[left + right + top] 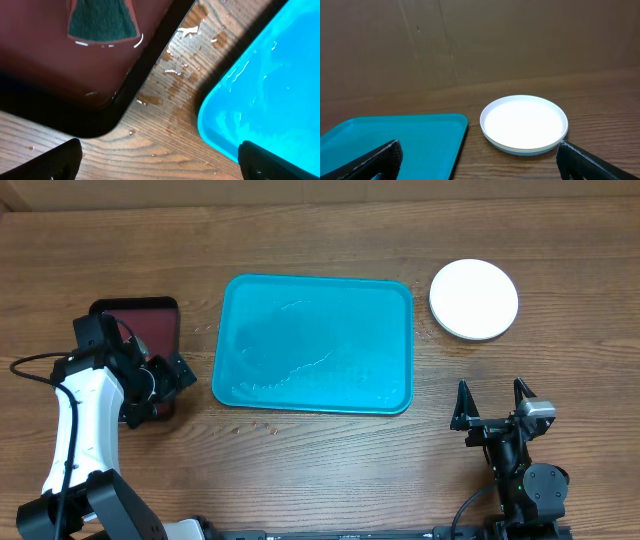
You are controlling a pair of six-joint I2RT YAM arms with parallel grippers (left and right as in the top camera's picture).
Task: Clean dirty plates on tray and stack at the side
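The turquoise tray point(315, 345) lies mid-table, wet, with no plates on it; it also shows in the left wrist view point(260, 100) and the right wrist view point(395, 142). A stack of plates point(473, 299) sits to its right on the table, white one on top, with yellow-green and light blue edges showing beneath in the right wrist view point(524, 123). No red smears show on the top plate. My left gripper point(157, 162) is open and empty above the wood between the two trays. My right gripper point(492, 402) is open and empty, in front of the stack.
A dark red, black-rimmed tray point(140, 330) sits at the left, holding a dark green sponge point(102, 20). Water drops lie on the wood point(187, 65) between the trays. A brown wall stands behind the table.
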